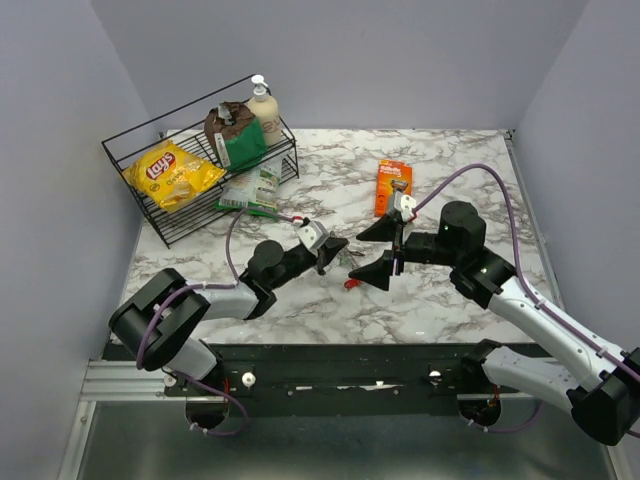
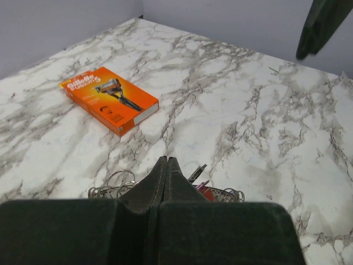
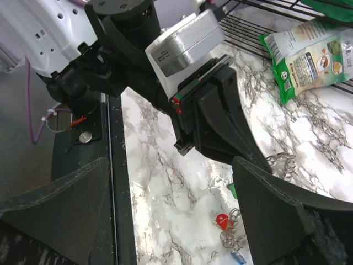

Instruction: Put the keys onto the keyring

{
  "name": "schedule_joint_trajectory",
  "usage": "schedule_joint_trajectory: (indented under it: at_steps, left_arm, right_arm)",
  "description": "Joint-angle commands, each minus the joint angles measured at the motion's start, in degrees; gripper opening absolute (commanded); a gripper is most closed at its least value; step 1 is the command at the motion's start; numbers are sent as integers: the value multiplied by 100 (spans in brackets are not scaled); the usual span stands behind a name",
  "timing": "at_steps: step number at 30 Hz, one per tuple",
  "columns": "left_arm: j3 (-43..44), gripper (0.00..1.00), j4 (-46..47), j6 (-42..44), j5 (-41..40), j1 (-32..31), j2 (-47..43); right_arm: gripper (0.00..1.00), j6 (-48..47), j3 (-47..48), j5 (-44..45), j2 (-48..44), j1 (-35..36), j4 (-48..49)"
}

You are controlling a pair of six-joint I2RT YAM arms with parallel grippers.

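Barely begun, seemingly; yet to thread loose keys (image 3: 222,221) onto keyring (image 3: 280,163). Clenched, seemingly empty, at left gripper (image 2: 166,160); spread wide at right gripper (image 1: 358,258).

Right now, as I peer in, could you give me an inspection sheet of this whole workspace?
Surface: marble-patterned table, no spills seen.
Job's things: keys with red, green and blue heads lie on the table by the keyring, between the two grippers.
Clutter: orange razor box; wire basket holding a Lay's bag, a brown bag and a pump bottle.
Grippers: left gripper shut, tips in the air, grip unclear; right gripper open, empty.
Cables: a purple cable loops along each arm.
Surroundings: plain grey walls.
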Motion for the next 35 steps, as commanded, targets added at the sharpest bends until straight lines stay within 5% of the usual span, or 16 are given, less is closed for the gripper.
schedule_joint_trajectory:
  at_steps: [1,9,12,13,16,26,35]
  left_arm:
    - [-775,0,966,-388,-302,-36,15]
    - [-1610,1,1011,-678,-57,-168,-195]
    - [-1733,44,782,-757,-214,-186,-459]
    - [-1734,67,668,-801,-398,-186,-564]
    - [-1585,99,-192,-836,-689,-186,-1135]
    - [-214,99,-3987,-1908,-3105,-186,-2586]
    - [-398,99,-3666,-1839,-3317,-186,-2946]
  right_arm:
    - [100,46,-98,104,-48,33,-16]
    - [100,55,8,-28,224,33,-183]
    - [100,64,87,-37,259,33,-183]
    - [100,55,96,-46,268,33,-192]
    - [100,64,139,-11,268,33,-192]
    - [100,178,219,367,136,33,-104]
    - [100,336,271,315,180,33,-87]
